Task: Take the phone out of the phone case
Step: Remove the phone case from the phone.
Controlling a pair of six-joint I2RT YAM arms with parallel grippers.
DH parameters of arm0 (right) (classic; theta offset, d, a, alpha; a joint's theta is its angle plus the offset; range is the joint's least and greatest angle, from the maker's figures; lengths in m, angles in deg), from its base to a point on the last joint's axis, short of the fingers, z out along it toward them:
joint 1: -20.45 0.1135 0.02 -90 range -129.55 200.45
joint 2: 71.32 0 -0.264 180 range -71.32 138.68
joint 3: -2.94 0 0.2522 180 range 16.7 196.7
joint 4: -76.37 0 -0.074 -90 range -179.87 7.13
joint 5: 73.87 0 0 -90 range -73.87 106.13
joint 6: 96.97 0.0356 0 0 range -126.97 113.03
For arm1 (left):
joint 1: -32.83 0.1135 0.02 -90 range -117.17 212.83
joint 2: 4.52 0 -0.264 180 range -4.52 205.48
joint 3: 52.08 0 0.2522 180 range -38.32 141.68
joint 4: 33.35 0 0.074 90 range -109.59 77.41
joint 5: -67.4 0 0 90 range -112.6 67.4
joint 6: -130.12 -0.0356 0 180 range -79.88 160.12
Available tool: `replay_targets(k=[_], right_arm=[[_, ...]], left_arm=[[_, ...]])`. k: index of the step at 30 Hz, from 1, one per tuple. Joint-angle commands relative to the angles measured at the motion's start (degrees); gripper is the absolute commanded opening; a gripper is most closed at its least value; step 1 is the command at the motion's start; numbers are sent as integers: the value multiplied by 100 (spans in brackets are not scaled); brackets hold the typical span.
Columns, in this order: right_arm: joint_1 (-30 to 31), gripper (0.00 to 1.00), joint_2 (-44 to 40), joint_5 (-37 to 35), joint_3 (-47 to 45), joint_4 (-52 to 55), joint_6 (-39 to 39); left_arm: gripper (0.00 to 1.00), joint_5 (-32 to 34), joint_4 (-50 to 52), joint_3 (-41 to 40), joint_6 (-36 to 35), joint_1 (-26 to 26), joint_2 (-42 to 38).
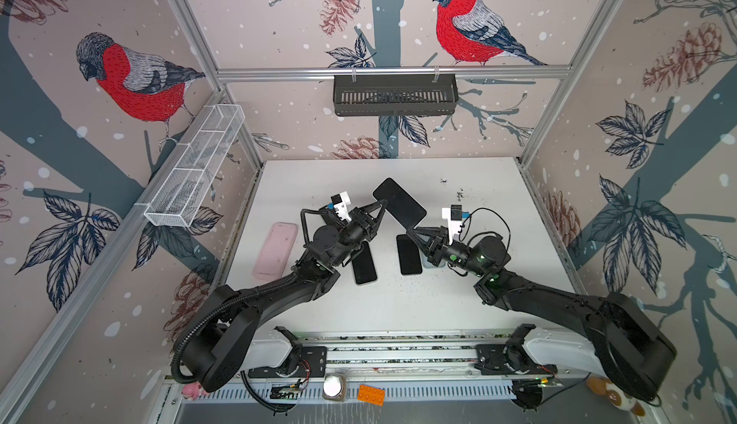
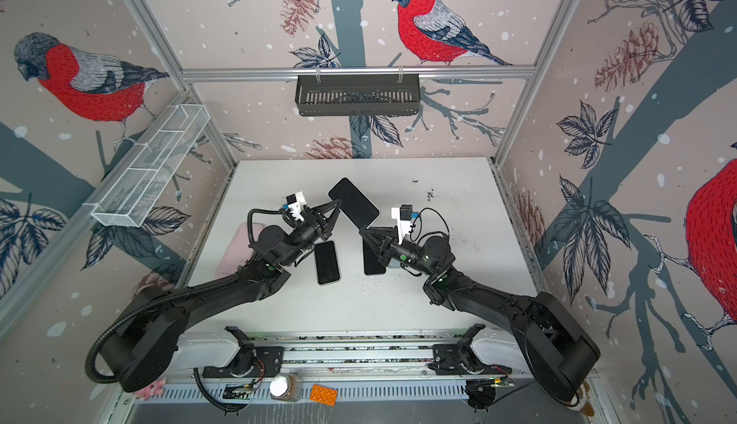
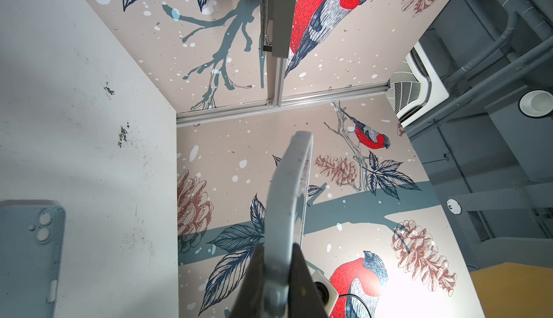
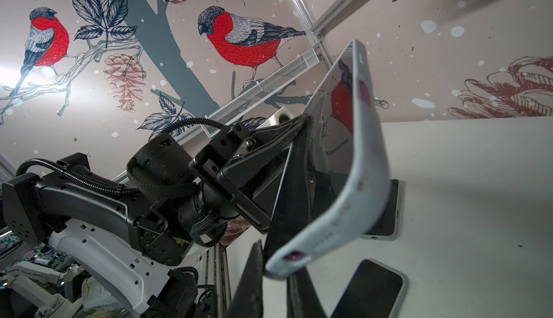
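The phone (image 1: 399,202), screen up inside its pale phone case (image 4: 371,164), hangs tilted above the table's (image 1: 478,302) middle. The left gripper (image 1: 384,202) is clamped on the phone case's long edge, and the right gripper (image 1: 409,228) pinches its corner. Another phone (image 1: 363,264) and a third phone (image 1: 408,256) lie flat on the table. A pink case (image 1: 276,250) lies near the table's left edge.
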Motion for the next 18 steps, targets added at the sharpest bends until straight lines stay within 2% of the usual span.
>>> replay_targets(k=[1,18], right_arm=[[-51,9,14,-176,37,744,-814],[-254,15,88,-607,73,980,-1204]], left_arm=[[0,-426,-183,123,103,-66,-76],[0,-482,0,290,46,-105,90]])
